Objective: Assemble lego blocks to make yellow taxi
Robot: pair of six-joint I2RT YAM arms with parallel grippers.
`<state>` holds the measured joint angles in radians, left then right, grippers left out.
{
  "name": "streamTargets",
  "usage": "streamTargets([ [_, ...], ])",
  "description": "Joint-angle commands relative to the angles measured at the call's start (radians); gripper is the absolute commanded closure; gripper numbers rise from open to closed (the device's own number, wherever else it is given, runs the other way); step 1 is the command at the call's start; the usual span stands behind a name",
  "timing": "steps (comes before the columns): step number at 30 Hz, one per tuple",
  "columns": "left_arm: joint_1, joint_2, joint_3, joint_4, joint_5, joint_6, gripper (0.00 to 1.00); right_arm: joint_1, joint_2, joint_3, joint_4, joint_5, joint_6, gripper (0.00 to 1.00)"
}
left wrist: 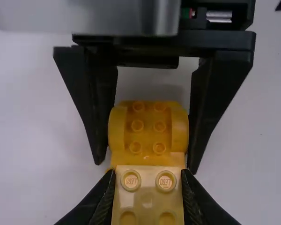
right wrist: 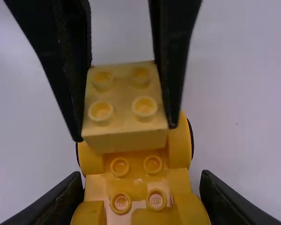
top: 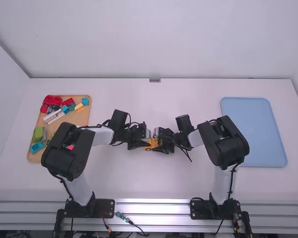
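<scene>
In the high view we have the yellow car base (top: pixel 153 143) near the middle of the bench (top: pixel 124 178), at about three o'clock from the left end effector (top: pixel 147 143) and nine o'clock from the right end effector (top: pixel 159 144), touching or almost touching both. The wooden tray (top: pixel 31 155) lies toward nine o'clock from it, with a mix of loose blocks (top: pixel 52 100), and the blue tray (top: pixel 253 131) toward three o'clock, so any brick we still need would likely come from the wooden one. In the left wrist view our left end effector pinches a pale yellow block (left wrist: pixel 147 197) by its sides — studs showing — right at its fingertips, while the car base lies just beyond, between the right fingers. In the right wrist view the right end effector is closed on the car base, one finger along each side, and the pale block sits over the part farther from those fingers. We judge the task partway along: wheels and yellow bodywork are together, but we cannot tell whether the block is pressed home. Left to do, as we read it, is seating and releasing that block — then perhaps adding whatever roof piece finishes the taxi.
</scene>
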<state>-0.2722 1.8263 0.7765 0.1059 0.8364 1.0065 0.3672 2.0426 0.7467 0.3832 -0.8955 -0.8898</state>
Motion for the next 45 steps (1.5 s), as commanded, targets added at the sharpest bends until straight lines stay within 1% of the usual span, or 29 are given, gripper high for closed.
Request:
streamTargets([
  [1, -0.003, 0.025, 0.016, 0.008, 0.023, 0.003, 0.98, 0.000, 0.015, -0.007, -0.016, 0.032, 0.010, 0.46],
  [5, -0.003, 0.052, 0.016, 0.027, 0.072, 0.004, 0.99, 0.000, 0.015, -0.007, -0.016, 0.031, 0.010, 0.46],
  [14, -0.003, 0.052, 0.016, 0.049, 0.064, 0.003, 0.98, 0.000, 0.015, -0.007, -0.019, 0.028, 0.010, 0.45],
  [15, -0.003, 0.052, 0.016, 0.050, 0.064, 0.004, 0.98, 0.000, 0.015, -0.007, -0.019, 0.029, 0.010, 0.43],
  [29, -0.005, 0.052, 0.015, 0.051, 0.072, 0.003, 0.98, 0.000, 0.015, -0.007, -0.018, 0.029, 0.010, 0.43],
  [32, -0.016, 0.052, 0.015, 0.053, 0.080, 0.003, 0.96, 0.000, 0.015, -0.007, -0.018, 0.029, 0.010, 0.44],
  [36, -0.020, 0.052, 0.015, 0.058, 0.079, 0.004, 0.98, 0.000, 0.015, -0.007, -0.019, 0.029, 0.011, 0.43],
  [45, -0.027, 0.052, 0.015, 0.058, 0.037, -0.023, 0.98, 0.000, 0.015, -0.007, -0.019, 0.029, 0.014, 0.43],
])
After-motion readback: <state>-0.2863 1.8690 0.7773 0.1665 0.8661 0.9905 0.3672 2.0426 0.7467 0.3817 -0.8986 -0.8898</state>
